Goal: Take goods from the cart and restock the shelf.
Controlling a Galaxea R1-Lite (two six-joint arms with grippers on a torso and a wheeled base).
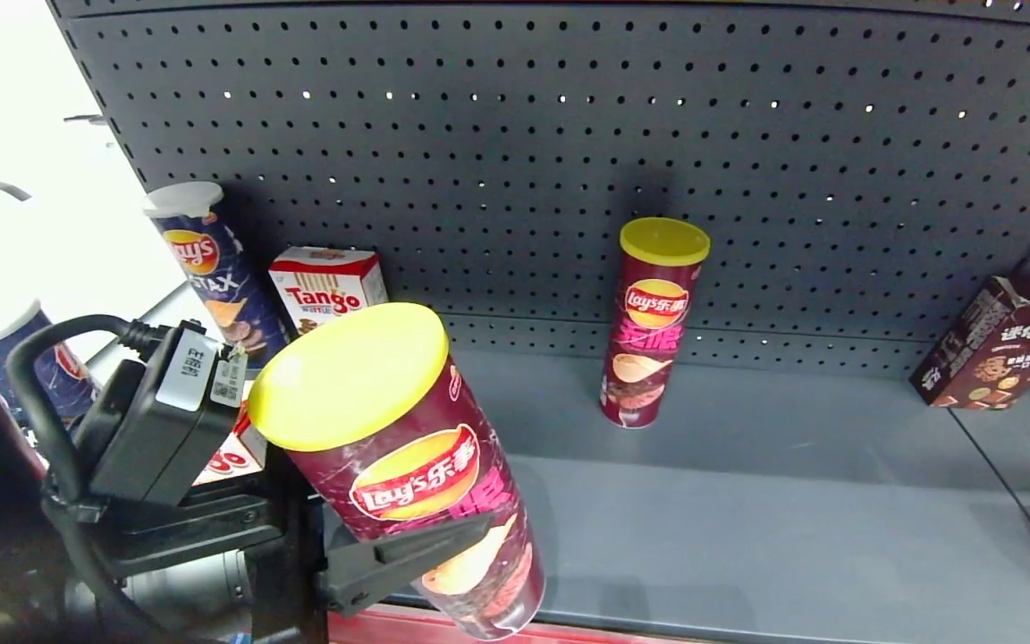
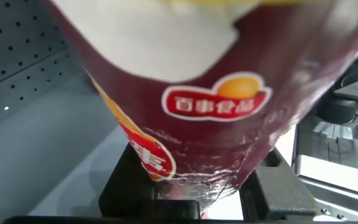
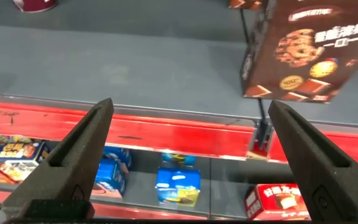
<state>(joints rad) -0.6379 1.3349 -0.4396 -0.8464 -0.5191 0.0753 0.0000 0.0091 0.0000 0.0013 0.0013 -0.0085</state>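
My left gripper (image 1: 448,541) is shut on a maroon chip can (image 1: 408,465) with a yellow lid. It holds the can tilted over the front left edge of the grey shelf board (image 1: 747,501). In the left wrist view the can (image 2: 216,93) sits between the two dark fingers (image 2: 123,193). A second maroon can of the same kind (image 1: 654,326) stands upright near the pegboard back, apart from the held one. My right gripper (image 3: 194,165) is open with nothing between its fingers, in front of the shelf's red front strip (image 3: 166,127).
A blue chip can (image 1: 211,268) and a red-and-white wafer box (image 1: 327,286) stand at the shelf's back left. A brown cookie box (image 1: 998,344) (image 3: 303,50) sits at the right by a seam between shelf boards. Blue packs (image 3: 179,183) lie on the shelf below. Bare board lies between the cans.
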